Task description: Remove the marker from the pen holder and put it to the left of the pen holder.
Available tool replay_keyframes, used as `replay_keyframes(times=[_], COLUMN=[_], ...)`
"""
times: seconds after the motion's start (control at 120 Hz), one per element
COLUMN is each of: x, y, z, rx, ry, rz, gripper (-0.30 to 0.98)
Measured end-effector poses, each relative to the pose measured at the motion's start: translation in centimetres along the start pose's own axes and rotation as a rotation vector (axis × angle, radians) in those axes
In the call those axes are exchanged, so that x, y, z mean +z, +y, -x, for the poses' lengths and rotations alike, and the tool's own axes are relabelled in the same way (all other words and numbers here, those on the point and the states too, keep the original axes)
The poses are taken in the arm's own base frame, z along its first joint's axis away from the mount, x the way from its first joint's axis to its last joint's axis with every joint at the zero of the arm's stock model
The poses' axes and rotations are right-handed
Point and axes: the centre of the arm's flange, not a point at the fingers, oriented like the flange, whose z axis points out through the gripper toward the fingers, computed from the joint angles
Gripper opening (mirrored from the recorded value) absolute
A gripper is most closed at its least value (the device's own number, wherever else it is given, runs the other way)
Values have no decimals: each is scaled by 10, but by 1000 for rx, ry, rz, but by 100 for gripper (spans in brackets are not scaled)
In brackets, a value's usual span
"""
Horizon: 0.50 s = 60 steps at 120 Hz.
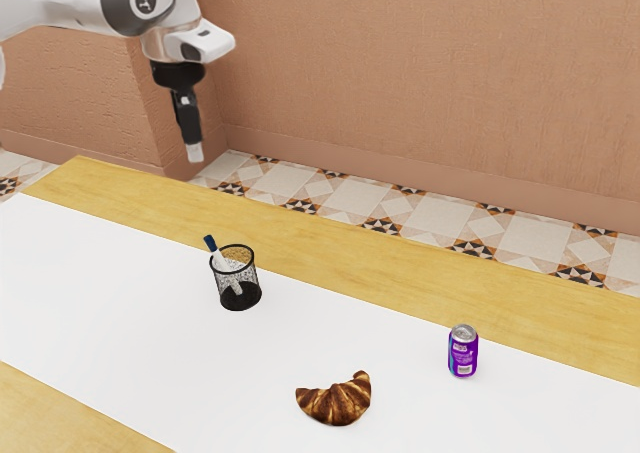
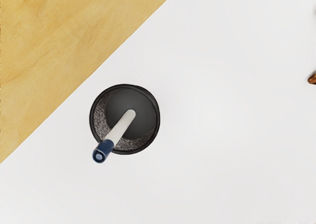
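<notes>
High above the table [image 1: 300, 221], the black pincer [image 1: 195, 153] hangs from the white and dark grey arm [image 1: 75, 1], pointing down, well apart from everything that lies below. In the exterior view the arm comes in from the upper left. Whether the pincer stands apart or together, I cannot tell.

The marker [image 2: 120, 127] is in the pen holder [image 2: 158, 119], leaning inside it. Its dark blue end sticks out past the rim, toward the exterior view's left, while the white barrel slants down into the holder. The wrist view looks down into the round opening and shows the blue end over the rim, with the pale barrel running inward across the dark floor of the holder.

The pen holder is a black mesh cup, standing upright on the white runner [image 1: 130, 323] that covers much of the table. It stands near the runner's edge, beside the strip of bare yellow wood that borders it.

On the same runner lies a browned croissant [image 1: 336, 401], toward the exterior view's right from the pen holder and nearer that camera. Farther to the exterior view's right, a purple can [image 1: 463, 353] with a silver top stands upright, well apart from the holder. Behind the table are a patterned tile floor [image 1: 335, 195] and a plain reddish-tan wall [image 1: 420, 73].
</notes>
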Motion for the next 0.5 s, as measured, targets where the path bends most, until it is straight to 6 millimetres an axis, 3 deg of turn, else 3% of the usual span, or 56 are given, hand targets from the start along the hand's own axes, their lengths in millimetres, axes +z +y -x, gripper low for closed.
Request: replay_keyframes(times=[0.142, 0.217, 0.408, 0.5], x=[-2, 9, 61, 97], y=[-2, -12, -28, -39], z=[2, 9, 13, 14], rx=[29, 13, 18, 39], ry=[9, 24, -8, -19], rz=[-1, 39, 129, 153], gripper=[69, 69, 69, 69])
